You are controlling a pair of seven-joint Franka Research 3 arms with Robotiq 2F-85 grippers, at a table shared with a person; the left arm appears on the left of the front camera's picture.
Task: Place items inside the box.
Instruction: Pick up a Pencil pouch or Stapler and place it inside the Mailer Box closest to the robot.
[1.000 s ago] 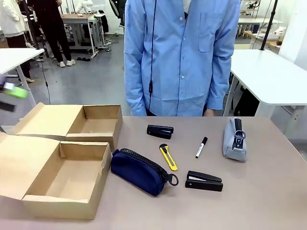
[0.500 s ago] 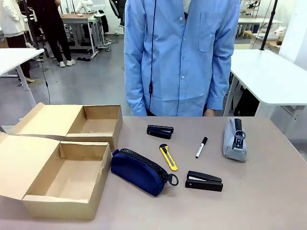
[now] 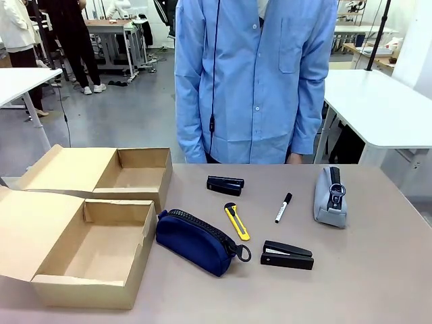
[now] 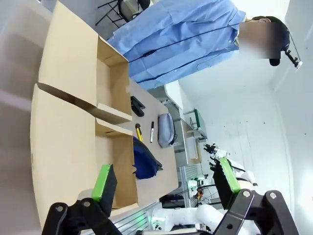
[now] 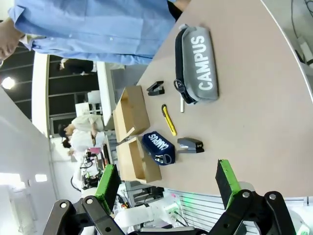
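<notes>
Left gripper (image 4: 165, 178): green pads spread wide, holding nothing.
Right gripper (image 5: 166, 181): likewise wide apart, empty.
Tan cardboard box (image 3: 81, 291): near left, flap lid open.
Navy zip pouch lettered "CAMPUS" (image 3: 197, 241): just right of the box, seemingly touching its wall.
You do best to grip the pouch across its narrow width, clear of the yellow utility knife (image 3: 237, 222) beside it.

navy pouch (image 3: 196, 241), yellow knife (image 3: 237, 222), staplers (image 3: 287, 255), marker (image 3: 283, 207) lie beside the open box (image 3: 84, 293).
</notes>
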